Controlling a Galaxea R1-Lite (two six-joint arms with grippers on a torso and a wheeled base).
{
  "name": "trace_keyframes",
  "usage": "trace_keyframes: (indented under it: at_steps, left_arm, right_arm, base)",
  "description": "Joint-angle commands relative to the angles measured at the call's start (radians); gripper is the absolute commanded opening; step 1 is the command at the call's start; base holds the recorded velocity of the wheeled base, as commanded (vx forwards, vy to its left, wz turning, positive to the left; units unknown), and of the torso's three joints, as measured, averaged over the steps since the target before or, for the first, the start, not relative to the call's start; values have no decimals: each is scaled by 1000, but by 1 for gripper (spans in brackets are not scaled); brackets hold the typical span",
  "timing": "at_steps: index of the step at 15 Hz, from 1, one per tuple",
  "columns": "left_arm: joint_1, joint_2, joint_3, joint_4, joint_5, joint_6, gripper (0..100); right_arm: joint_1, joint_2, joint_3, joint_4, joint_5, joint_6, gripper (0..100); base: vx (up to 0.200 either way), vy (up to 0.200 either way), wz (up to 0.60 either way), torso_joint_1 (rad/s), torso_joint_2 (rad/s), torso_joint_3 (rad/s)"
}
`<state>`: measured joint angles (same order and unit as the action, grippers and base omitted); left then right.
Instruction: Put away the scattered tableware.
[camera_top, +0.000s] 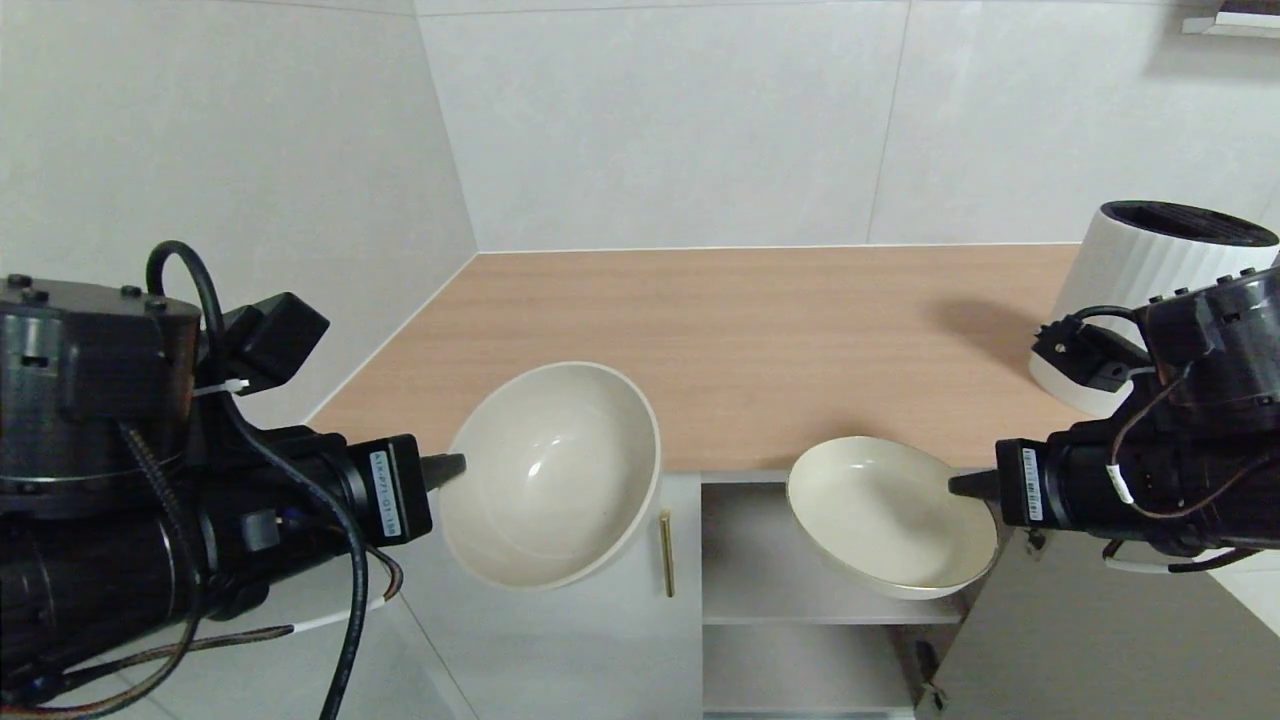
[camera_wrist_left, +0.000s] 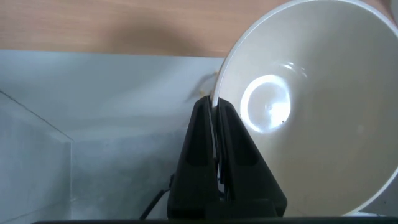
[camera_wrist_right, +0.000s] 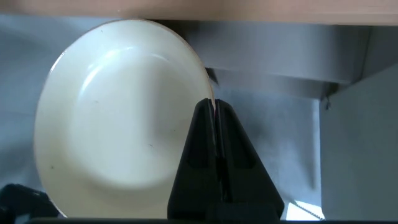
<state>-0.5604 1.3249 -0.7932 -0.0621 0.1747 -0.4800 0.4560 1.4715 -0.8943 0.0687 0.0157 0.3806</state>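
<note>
My left gripper (camera_top: 455, 466) is shut on the rim of a deep cream bowl (camera_top: 550, 475), held in the air in front of the counter's front edge; the wrist view shows its fingers (camera_wrist_left: 205, 127) pinching the bowl (camera_wrist_left: 305, 106) at its rim. My right gripper (camera_top: 960, 485) is shut on the rim of a shallow cream plate (camera_top: 885, 515), held in front of the open cabinet (camera_top: 800, 600). From the right wrist I see the plate (camera_wrist_right: 118, 112) clamped between the fingers (camera_wrist_right: 202, 124), with a cabinet shelf behind.
A wooden countertop (camera_top: 750, 340) runs back to a tiled wall. A white ribbed container (camera_top: 1150, 290) stands at its right. Under the counter, a closed cabinet door with a brass handle (camera_top: 666, 552) sits left of the open shelves.
</note>
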Motion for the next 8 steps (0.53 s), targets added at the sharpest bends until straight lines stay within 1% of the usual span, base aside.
trace_keyframes:
  at_steps: [1, 6, 8]
  left_arm:
    - [-1, 2, 0, -1, 0, 0, 0]
    - [-3, 17, 8, -1, -3, 0, 0]
    - [-10, 20, 8, -1, -11, 0, 0]
  right_arm:
    - [1, -3, 31, -20, 0, -3, 0]
    - [1, 13, 41, -29, -2, -6, 0]
    - [1, 24, 43, -29, -2, -9, 0]
  base:
    - [0, 0, 0, 0, 0, 0]
    - [0, 0, 0, 0, 0, 0]
    - [0, 0, 0, -132, 302, 176]
